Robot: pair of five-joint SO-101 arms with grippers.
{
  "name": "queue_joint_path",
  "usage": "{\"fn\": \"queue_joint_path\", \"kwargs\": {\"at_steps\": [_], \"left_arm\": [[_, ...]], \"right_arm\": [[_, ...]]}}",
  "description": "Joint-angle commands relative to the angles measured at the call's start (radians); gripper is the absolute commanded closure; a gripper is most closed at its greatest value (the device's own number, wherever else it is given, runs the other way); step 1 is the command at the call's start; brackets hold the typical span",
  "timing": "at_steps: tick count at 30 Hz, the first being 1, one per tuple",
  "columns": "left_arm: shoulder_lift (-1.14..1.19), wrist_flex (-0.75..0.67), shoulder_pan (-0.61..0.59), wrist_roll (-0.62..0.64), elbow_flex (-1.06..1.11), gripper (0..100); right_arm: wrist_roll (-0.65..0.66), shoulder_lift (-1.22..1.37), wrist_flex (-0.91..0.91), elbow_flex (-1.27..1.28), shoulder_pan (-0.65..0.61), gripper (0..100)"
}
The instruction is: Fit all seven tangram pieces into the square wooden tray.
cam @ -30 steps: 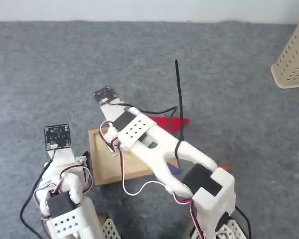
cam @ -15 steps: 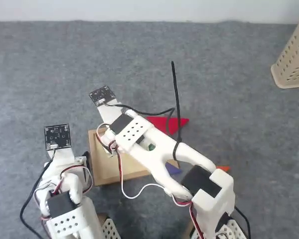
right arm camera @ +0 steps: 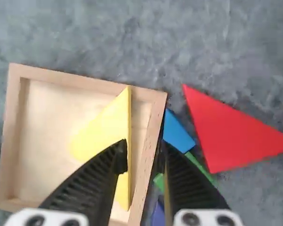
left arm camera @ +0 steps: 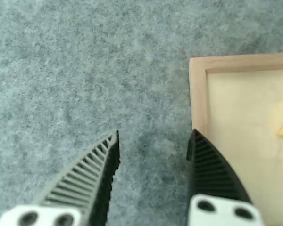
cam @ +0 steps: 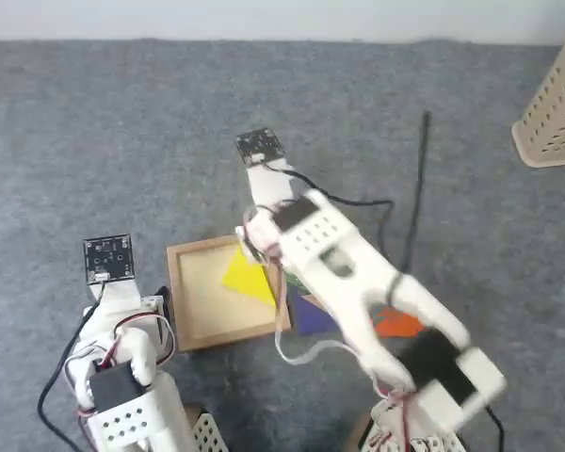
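Poising narrowly parted, empty right gripper [right arm camera: 142,150] astride a wall of the square wooden tray [right arm camera: 85,81]; facing flat yellow triangle [right arm camera: 106,134] just inside it (long edge alongside).

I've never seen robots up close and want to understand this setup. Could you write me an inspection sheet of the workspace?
Surface: grey carpet, flat.
Job's things: the square wooden tray holds a yellow triangle. The red triangle, blue piece, green piece, purple piece and orange piece lie on the carpet beside it.
Clutter: beige slatted basket at the far right edge.
Pincers: left pincer open, over carpet beside the tray's corner. Right pincer open, straddling the tray wall next to the yellow triangle.
Cables: black cable rising by the right arm.
Surroundings: pale wall beyond the carpet.
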Motion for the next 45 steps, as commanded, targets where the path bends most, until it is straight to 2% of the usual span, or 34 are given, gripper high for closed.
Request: {"fn": "queue_joint_path", "kwargs": {"at_steps": [1, 4, 7, 10, 15, 26, 32, 38, 45], "left_arm": [[-0.011, 0.003, 0.002, 0.009, -0.005, 77], [-0.011, 0.003, 0.002, 0.009, -0.005, 77], [-0.011, 0.003, 0.002, 0.009, -0.005, 77], [-0.011, 0.003, 0.002, 0.009, -0.005, 77], [-0.011, 0.003, 0.002, 0.009, -0.005, 77], [-0.011, 0.003, 0.002, 0.009, -0.005, 77], [-0.011, 0.003, 0.002, 0.009, -0.005, 77], [-0.011, 0.003, 0.002, 0.009, -0.005, 77], [-0.011, 0.003, 0.002, 0.009, -0.005, 77]], "right_arm": [[0.081, -0.185, -0.216, 0.210, 0.007, 90.5], [0.127, -0.182, -0.381, 0.324, 0.010, 90.5], [0.150, -0.151, -0.446, 0.350, -0.007, 90.5], [0.193, -0.134, -0.452, 0.348, -0.053, 90.9], [0.296, -0.130, -0.464, 0.351, -0.130, 98.3], [0.311, -0.007, -0.470, 0.358, -0.116, 99.2], [0.305, 0.013, -0.303, 0.299, -0.028, 99.2], [0.305, 0.016, -0.288, 0.301, 0.096, 99.2], [0.311, 0.015, -0.288, 0.301, 0.108, 99.2]]}}
